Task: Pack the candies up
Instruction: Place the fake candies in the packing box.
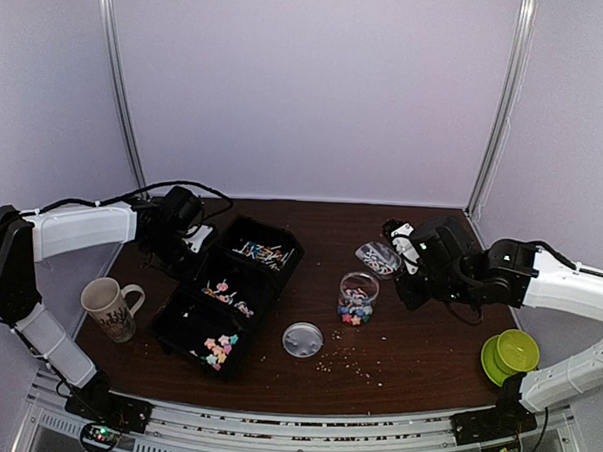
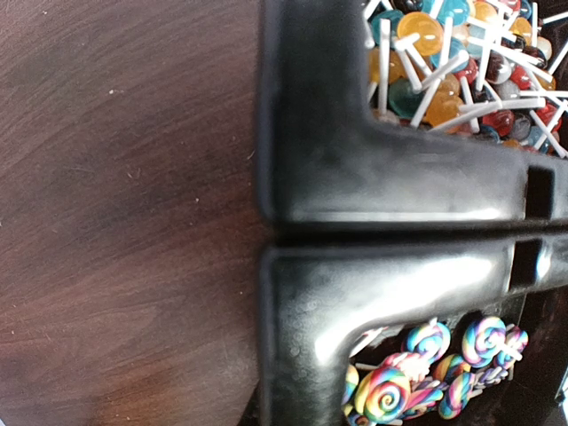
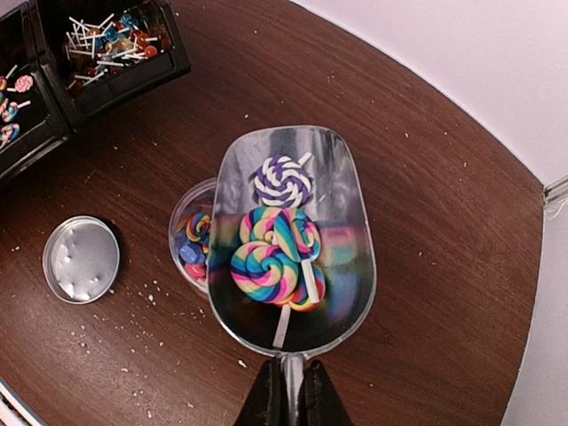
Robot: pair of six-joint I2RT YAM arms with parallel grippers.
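My right gripper (image 3: pixel 288 395) is shut on the handle of a clear plastic scoop (image 3: pixel 342 191). The scoop carries a few candies (image 3: pixel 271 262): rainbow swirl lollipops and a purple-white one. It hovers partly over an open clear jar (image 3: pixel 185 232) holding several coloured candies. In the top view the scoop (image 1: pixel 378 257) sits just up and right of the jar (image 1: pixel 357 297). My left gripper (image 1: pixel 194 241) rests at the left edge of the black bins (image 1: pixel 281 235); its fingers do not show in the left wrist view. That view shows ball lollipops (image 2: pixel 444 62) and swirl lollipops (image 2: pixel 426 373) in two compartments.
The jar's round lid (image 1: pixel 303 339) lies on the table to the right of the bins. A patterned mug (image 1: pixel 110 308) stands at the near left, a green dish (image 1: pixel 509 353) at the near right. A few star-shaped candies (image 1: pixel 219 350) lie in the nearest bin. Pale crumbs (image 1: pixel 351 363) lie scattered near the jar.
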